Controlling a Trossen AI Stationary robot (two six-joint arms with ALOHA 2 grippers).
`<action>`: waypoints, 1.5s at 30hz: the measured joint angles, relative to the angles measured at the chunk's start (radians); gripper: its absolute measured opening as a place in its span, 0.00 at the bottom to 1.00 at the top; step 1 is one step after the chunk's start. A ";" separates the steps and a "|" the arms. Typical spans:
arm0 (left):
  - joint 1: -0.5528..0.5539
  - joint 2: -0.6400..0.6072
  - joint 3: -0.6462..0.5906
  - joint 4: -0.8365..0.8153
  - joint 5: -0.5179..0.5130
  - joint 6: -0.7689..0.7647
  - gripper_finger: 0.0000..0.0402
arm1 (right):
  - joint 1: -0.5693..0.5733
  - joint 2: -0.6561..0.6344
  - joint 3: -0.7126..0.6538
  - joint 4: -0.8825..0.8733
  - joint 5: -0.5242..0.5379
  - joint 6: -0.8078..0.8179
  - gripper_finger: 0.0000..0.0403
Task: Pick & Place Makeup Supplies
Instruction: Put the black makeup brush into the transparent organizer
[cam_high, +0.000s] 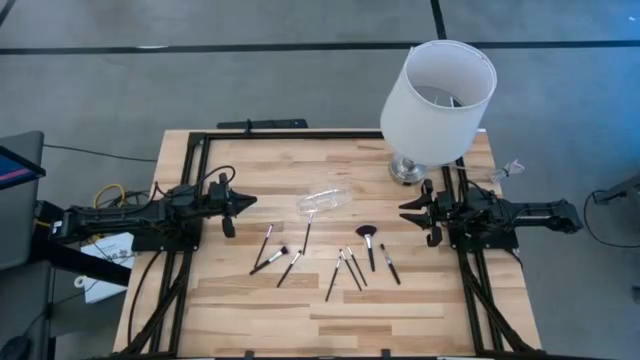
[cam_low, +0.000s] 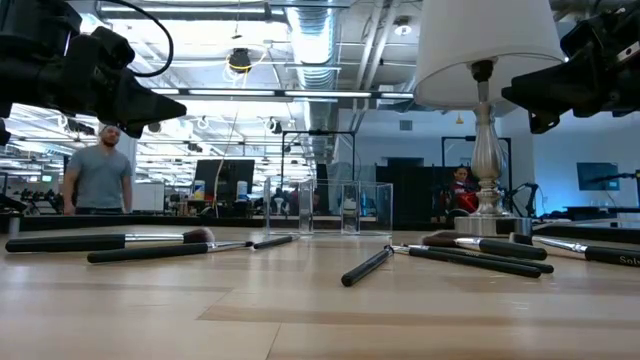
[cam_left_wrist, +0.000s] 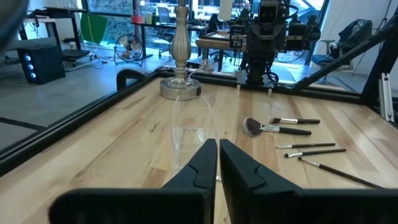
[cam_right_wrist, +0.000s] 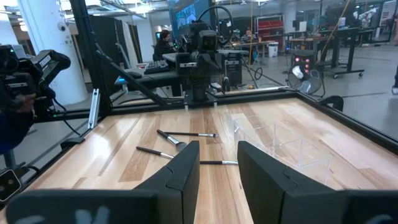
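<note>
Several thin makeup brushes lie flat on the wooden table's middle (cam_high: 330, 262). One has a wide fan head (cam_high: 366, 232). They also show in the low view (cam_low: 470, 258), the left wrist view (cam_left_wrist: 280, 129) and the right wrist view (cam_right_wrist: 186, 134). My left gripper (cam_high: 248, 203) hovers shut at the table's left, above and left of the brushes; its fingertips nearly meet in its wrist view (cam_left_wrist: 218, 144). My right gripper (cam_high: 404, 213) hovers open and empty at the table's right (cam_right_wrist: 217, 149). Both are clear of the table in the low view.
A clear plastic container (cam_high: 323, 201) sits just beyond the brushes, between the two grippers (cam_left_wrist: 189, 127). A table lamp with a white shade (cam_high: 437, 95) stands at the far right, close to my right arm. A black frame (cam_high: 300, 135) borders the table. People show in the room behind.
</note>
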 joint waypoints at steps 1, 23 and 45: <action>0.000 0.000 0.000 0.011 0.000 0.000 0.04 | 0.000 0.000 0.000 0.000 0.000 0.000 0.25; 0.000 0.015 0.000 0.108 -0.042 -0.010 0.22 | 0.000 0.000 0.000 0.000 0.000 0.000 0.25; -0.067 0.752 0.037 0.456 -0.073 -0.264 0.36 | 0.005 -0.001 0.000 0.237 0.001 0.176 0.25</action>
